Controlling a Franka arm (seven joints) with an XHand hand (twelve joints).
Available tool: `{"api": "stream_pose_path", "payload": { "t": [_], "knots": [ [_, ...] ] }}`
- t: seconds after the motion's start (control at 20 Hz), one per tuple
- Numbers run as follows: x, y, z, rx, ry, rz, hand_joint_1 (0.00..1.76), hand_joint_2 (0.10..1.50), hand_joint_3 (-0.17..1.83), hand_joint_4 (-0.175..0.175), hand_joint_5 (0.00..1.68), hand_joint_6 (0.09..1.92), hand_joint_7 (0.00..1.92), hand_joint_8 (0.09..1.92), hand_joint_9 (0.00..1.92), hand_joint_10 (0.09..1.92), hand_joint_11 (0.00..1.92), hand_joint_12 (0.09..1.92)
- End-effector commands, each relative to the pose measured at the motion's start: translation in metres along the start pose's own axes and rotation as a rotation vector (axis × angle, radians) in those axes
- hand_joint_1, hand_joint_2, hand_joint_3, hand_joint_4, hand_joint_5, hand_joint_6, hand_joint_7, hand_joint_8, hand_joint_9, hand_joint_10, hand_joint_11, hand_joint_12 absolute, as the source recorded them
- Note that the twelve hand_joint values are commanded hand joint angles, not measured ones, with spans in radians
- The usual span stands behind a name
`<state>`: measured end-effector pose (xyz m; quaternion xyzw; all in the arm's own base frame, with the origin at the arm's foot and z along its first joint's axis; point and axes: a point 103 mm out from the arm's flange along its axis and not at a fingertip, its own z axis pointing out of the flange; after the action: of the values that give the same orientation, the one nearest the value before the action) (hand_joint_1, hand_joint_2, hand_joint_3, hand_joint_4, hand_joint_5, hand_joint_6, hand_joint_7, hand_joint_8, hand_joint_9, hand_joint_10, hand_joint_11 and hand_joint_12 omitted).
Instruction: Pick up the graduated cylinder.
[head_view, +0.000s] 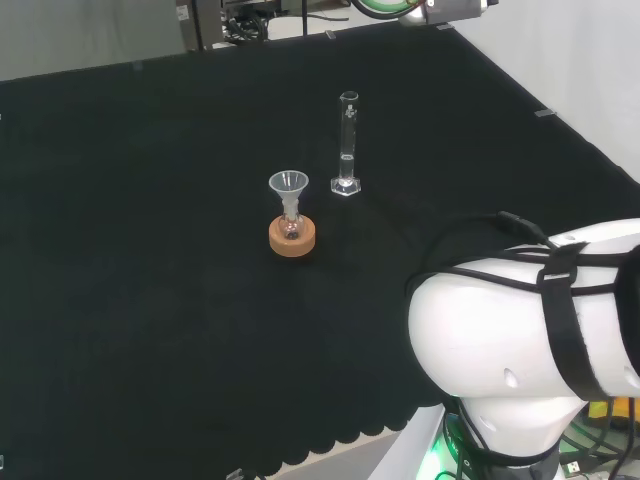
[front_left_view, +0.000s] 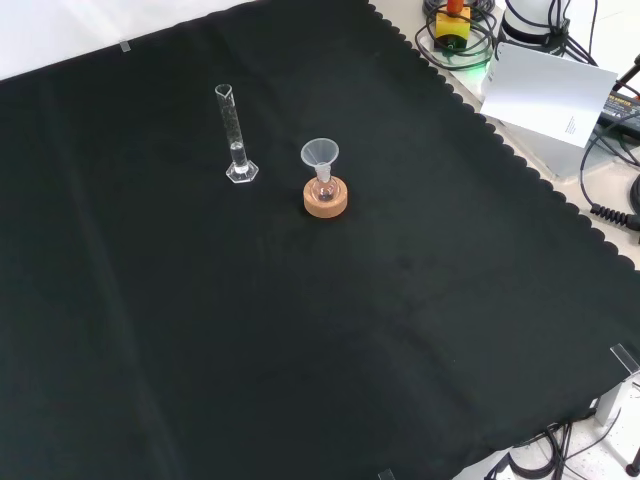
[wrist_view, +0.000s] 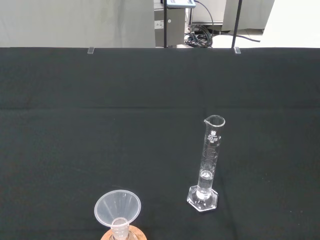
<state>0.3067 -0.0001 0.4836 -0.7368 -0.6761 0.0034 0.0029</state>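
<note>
A tall clear graduated cylinder stands upright on its hexagonal foot on the black cloth, with a little clear liquid near its bottom. The front view has the cylinder left of the funnel, and the wrist view looks at the cylinder from a distance. Nothing touches it.
A small flask with a clear funnel in its neck sits on a cork ring beside the cylinder; the funnel and the funnel appear in the other views too. The arm's white link stands at the head view's right. Cables and a white box lie past the cloth's scalloped edge.
</note>
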Motion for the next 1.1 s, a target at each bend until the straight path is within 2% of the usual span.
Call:
{"api": "stream_pose_path", "payload": {
  "t": [0.05,0.15,0.25,0.65,1.1],
  "knots": [
    [0.000,0.000,0.000,-0.007,-0.006,0.001,0.13,1.08,0.44,0.007,0.27,0.09,0.06,0.55,0.54,0.09,0.15,1.37],
    [-0.001,0.001,0.001,-0.009,-0.003,0.001,0.03,1.17,0.43,0.015,0.26,0.09,0.06,0.53,0.53,0.09,0.14,1.35],
    [0.000,0.001,0.002,-0.007,-0.006,0.001,0.01,1.19,0.43,0.016,0.26,0.09,0.06,0.53,0.53,0.09,0.14,1.35],
    [-0.007,0.005,0.014,0.011,-0.005,0.031,0.00,1.20,0.42,0.017,0.26,0.09,0.06,0.52,0.53,0.09,0.14,1.34],
    [-0.025,0.024,0.053,0.039,0.021,0.072,0.00,1.20,0.40,0.017,0.26,0.09,0.06,0.51,0.53,0.09,0.14,1.35]
  ]
}}
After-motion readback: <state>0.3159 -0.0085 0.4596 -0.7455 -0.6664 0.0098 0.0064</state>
